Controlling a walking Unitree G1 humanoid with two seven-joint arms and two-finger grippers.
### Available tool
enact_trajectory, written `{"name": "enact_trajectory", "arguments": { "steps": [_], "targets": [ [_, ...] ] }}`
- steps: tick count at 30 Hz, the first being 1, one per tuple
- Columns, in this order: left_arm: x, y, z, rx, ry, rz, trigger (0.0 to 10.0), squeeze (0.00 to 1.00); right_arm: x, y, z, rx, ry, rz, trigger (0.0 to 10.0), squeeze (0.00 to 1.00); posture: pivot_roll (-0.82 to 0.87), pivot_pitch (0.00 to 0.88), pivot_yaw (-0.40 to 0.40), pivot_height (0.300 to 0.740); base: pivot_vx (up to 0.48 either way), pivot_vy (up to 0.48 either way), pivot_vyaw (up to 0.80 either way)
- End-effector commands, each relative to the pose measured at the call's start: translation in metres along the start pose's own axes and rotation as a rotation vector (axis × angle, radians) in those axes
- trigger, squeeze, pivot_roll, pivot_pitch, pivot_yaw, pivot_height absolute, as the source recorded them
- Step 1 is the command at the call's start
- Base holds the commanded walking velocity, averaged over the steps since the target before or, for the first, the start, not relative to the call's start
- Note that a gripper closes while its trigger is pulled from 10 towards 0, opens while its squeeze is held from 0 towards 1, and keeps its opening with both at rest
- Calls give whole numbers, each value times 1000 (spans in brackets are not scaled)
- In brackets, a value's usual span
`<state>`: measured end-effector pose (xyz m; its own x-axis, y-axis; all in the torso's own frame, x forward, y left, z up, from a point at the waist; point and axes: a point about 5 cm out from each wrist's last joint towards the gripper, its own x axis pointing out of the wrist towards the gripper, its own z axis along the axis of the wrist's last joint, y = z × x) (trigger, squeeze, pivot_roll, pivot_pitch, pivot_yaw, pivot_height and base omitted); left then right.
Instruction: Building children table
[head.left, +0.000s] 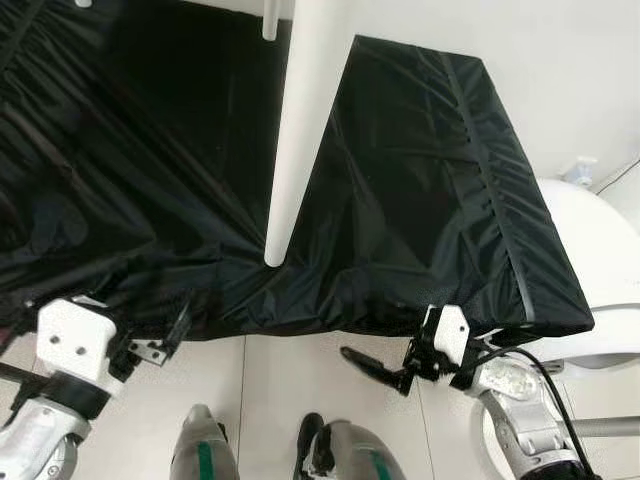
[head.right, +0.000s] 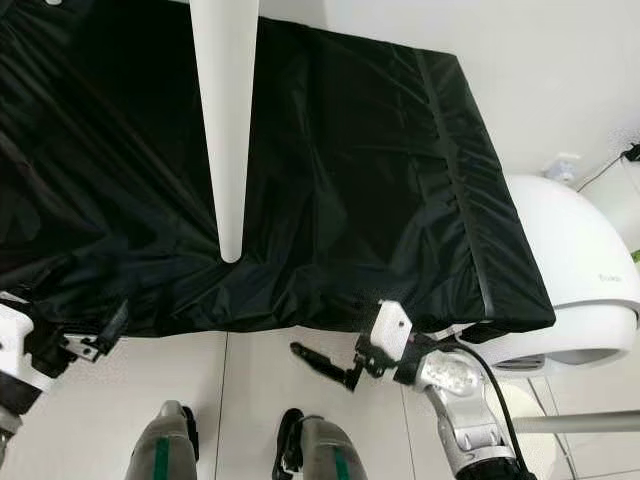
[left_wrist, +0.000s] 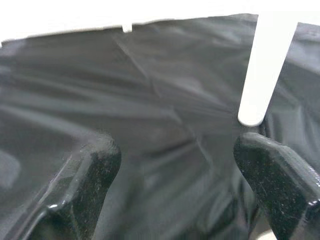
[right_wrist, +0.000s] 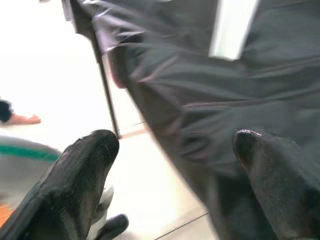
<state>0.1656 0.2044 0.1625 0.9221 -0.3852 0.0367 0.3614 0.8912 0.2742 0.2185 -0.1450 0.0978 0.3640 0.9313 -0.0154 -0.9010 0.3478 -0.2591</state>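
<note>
Left eye view: a white table leg (head.left: 295, 130) reaches down from the top of the picture, tapering to a rounded tip on the near part of a black cover (head.left: 420, 200) that drapes over a bed-like surface. The cover is wrinkled, with a seam strip running along its right edge down to the near right corner. A second, shorter white peg (head.left: 270, 20) shows at the top, just beside the leg. The left gripper (head.left: 165, 340) sits at the cover's near edge on the left; the right gripper (head.left: 375, 368) hangs below the near edge towards the right corner, over the pale tiled floor (head.left: 270, 390). A white rounded appliance (head.left: 600, 260) stands past the right edge of the cover.

Right eye view: the same scene, with the leg's tip on the cover, well apart from both grippers. The right gripper's fingers point left and hold nothing. The robot's two feet (head.right: 300, 445) stand on the tiles below.

Left wrist view: the two black fingers (left_wrist: 85, 175) stand wide apart with nothing between them but wrinkled cover behind. The leg's tip shows just beyond one finger, whether touching it I cannot tell.

Right wrist view: the fingers (right_wrist: 82, 175) are spread wide and empty, one before the floor, the other before the hanging side of the cover.
</note>
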Motion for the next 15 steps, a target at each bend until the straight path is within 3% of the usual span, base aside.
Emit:
{"name": "enact_trajectory", "arguments": {
  "steps": [1,5,11,15],
  "targets": [
    [-3,-19,-7,17,26,-312,10000,0,-7,7,-9,15,53,52,10000,0,180,191,-148,740,0,0,0],
    [-2,-22,-19,75,70,-404,10000,0,-14,9,-19,22,121,151,10000,0,168,186,-149,740,0,0,0],
    [-9,-27,-34,142,124,-523,10000,0,-25,10,-30,27,191,202,10000,0,159,190,-149,740,0,0,0],
    [-11,-27,-41,141,150,-535,10000,0,-29,10,-36,37,218,203,10000,0,159,193,-147,740,0,0,0]
  ]
}}
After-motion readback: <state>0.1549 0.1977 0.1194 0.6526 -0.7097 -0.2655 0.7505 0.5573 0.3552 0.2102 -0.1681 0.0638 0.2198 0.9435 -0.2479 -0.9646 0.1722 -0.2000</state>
